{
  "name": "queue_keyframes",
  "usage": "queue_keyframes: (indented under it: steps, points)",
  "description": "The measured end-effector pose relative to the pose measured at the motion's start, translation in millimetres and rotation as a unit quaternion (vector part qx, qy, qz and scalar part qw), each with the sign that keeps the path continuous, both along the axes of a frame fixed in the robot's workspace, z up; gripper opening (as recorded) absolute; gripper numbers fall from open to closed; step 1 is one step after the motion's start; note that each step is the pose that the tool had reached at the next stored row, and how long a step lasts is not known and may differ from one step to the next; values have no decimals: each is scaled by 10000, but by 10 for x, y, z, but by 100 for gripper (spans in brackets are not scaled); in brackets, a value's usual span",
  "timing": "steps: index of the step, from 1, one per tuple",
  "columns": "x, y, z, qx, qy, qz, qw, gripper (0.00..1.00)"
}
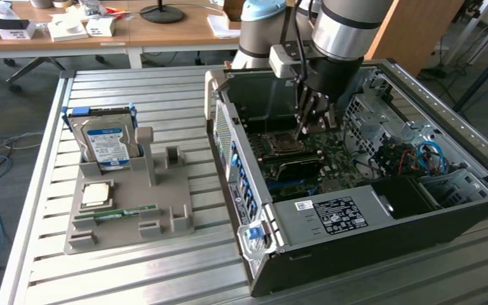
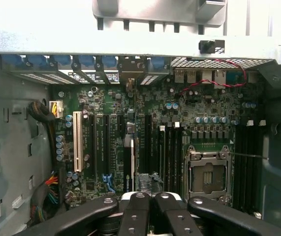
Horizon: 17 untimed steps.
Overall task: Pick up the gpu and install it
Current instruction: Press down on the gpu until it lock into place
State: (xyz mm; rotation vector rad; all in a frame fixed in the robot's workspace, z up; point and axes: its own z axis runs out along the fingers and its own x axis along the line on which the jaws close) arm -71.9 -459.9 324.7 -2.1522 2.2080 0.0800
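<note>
The gpu (image 2: 128, 164) shows edge-on in the wrist view as a thin dark card. It stands upright among the expansion slots of the motherboard (image 2: 145, 123), its pale end toward the case's rear wall. My gripper (image 2: 148, 197) is shut, its black fingers (image 2: 135, 214) pressed together with nothing visible between them, right at the card's near end. In the exterior view my gripper (image 1: 312, 124) reaches down into the open computer case (image 1: 337, 216), low over the board. Whether the fingertips touch the card I cannot tell.
On the exterior view's left, a grey holder (image 1: 125, 219) carries a silver hard drive (image 1: 107, 143), a processor chip (image 1: 97, 194) and a green memory stick (image 1: 112, 215). An open processor socket (image 2: 206, 174) lies beside the memory slots. Blue and red cables (image 1: 426, 155) crowd the case's far end.
</note>
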Motion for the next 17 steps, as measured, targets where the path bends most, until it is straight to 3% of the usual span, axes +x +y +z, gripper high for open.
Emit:
queue_keyframes:
  steps: [17]
  points:
    - [0,-1,-127,-3,1,0,10000,11]
